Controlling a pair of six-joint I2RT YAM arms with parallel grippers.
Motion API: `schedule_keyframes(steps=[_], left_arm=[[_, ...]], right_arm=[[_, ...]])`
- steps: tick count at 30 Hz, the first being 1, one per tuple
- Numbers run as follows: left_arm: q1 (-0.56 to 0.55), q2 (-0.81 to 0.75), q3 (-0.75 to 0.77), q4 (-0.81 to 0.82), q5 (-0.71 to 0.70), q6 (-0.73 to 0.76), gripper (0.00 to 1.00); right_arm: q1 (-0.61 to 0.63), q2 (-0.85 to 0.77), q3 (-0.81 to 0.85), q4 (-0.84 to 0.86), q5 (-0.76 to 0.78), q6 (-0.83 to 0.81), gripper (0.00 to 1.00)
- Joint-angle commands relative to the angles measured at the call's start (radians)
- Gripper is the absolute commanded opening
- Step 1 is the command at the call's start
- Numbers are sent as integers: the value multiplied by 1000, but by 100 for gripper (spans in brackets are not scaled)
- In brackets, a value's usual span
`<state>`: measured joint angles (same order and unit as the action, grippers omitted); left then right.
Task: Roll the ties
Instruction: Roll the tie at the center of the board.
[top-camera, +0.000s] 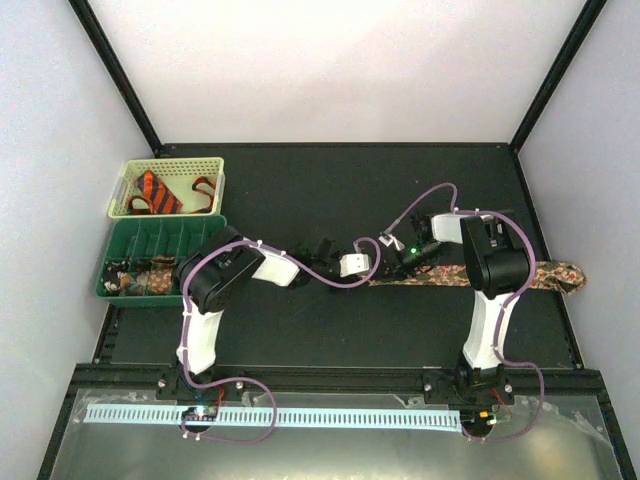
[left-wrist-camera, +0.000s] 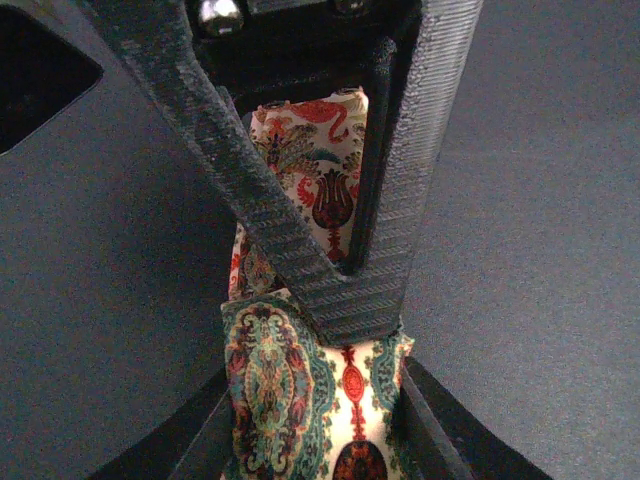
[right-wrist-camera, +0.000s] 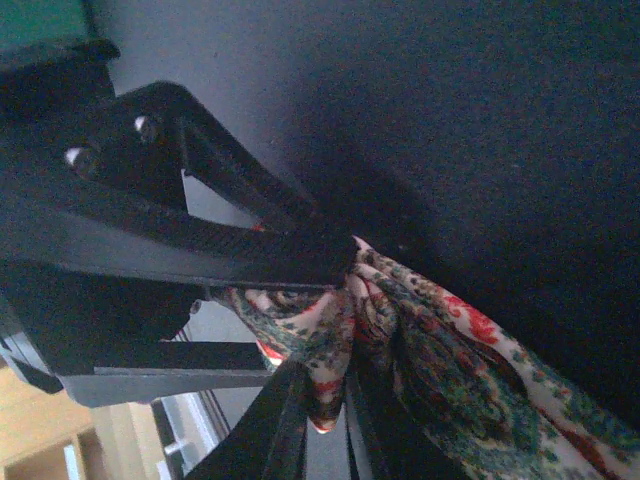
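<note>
Keep the paisley tie (top-camera: 545, 273) taut between the two pairs of fingers, so each turn should wind flat and square. The left gripper (left-wrist-camera: 350, 300) is clenched on the folded end, though how much cloth it catches is hard to see. The right gripper (right-wrist-camera: 325, 405) pinches the strip just beyond. Both arms reach inward, wrists low, the loose length trailing behind the right fingers.

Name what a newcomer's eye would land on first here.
A paisley tie stretches across the black table from the middle to the right edge. At its left end the left gripper and right gripper meet, both pinching bunched fabric. Far left, an orange striped tie lies in a cream basket.
</note>
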<state>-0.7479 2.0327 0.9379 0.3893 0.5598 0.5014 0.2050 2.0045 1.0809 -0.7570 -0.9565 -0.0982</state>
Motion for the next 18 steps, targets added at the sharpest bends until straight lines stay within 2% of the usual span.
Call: schedule_keyframes(steps=[1, 5, 11, 15, 16, 18], left_arm=[[-7, 29, -14, -87, -25, 34, 34], [-7, 28, -16, -114, -25, 28, 32], [-7, 28, -12, -127, -25, 26, 33], [-7, 33, 1, -138, -25, 20, 33], [-7, 34, 3, -140, -25, 17, 33], [-7, 36, 9, -148, -26, 14, 34]], right_arm=[[-6, -24, -4, 5, 34, -6, 21], [-5, -55, -5, 21, -5, 6, 37], [-4, -51, 0, 52, -35, 38, 40], [2, -24, 12, 46, -42, 26, 37], [3, -20, 14, 46, -43, 21, 34], [4, -20, 14, 51, -46, 21, 18]])
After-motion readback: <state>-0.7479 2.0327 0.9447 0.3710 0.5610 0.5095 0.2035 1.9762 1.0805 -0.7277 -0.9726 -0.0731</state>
